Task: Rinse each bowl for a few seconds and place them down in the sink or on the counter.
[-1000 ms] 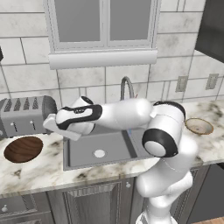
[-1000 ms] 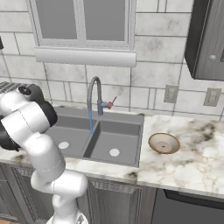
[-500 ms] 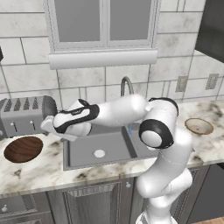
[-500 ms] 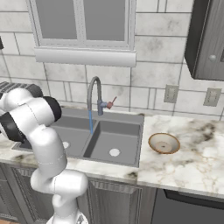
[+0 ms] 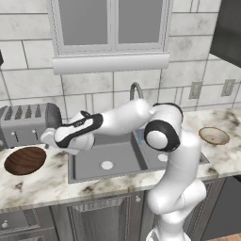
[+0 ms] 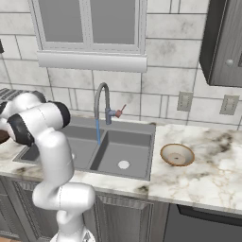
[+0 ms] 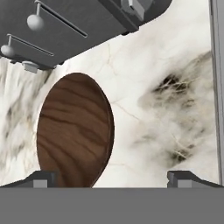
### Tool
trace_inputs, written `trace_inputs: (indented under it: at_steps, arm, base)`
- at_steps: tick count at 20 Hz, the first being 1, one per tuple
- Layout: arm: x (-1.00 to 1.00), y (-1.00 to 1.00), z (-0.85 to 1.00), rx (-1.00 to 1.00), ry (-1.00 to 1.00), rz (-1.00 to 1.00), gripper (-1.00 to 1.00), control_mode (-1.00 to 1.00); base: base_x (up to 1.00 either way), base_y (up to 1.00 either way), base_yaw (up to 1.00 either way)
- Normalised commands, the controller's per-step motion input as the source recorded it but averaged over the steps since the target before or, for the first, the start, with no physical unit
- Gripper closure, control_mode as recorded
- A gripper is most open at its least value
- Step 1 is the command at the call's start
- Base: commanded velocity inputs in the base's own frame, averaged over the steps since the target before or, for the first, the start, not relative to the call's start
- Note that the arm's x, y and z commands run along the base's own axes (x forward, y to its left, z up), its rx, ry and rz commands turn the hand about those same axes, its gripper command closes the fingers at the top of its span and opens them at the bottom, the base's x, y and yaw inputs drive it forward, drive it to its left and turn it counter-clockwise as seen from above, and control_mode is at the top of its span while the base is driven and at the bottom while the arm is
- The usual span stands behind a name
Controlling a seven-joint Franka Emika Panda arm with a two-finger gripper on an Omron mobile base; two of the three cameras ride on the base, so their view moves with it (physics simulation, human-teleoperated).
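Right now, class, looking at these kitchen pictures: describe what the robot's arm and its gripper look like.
The arm is glossy white, built of rounded tube-like links with black bands and a black disc at the joints. Its hand is white with a black section. The gripper ends in two small dark grey, blocky fingers. No cables are visible, but the black section has a small white marking.

Over the last second the arm has swung further left and lower across the sink, carrying the gripper from above the left basin's edge toward the brown bowl on the bench. In the right base view the arm's elbow has moved slightly rightward.
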Motion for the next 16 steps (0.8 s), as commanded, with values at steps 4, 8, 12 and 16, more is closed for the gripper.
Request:
trace_inputs:
  at_steps: [4, 8, 12, 16]
  arm:
    - [0.12, 0.17, -0.15, 0.0, 0.0, 0.0, -1.0, -1.0]
    - [0.13, 0.14, -0.14, 0.0, -0.01, 0.0, -1.0, -1.0]
    - [0.13, 0.13, -0.12, 0.0, -0.01, 0.0, -1.0, -1.0]
    - [0.11, 0.18, -0.15, 0.0, -0.01, 0.0, -1.0, -1.0]
  base:
    - [0.0, 0.0, 0.0]
    - [0.0, 0.0, 0.0]
    - [0.0, 0.0, 0.0]
    - [0.0, 0.0, 0.0]
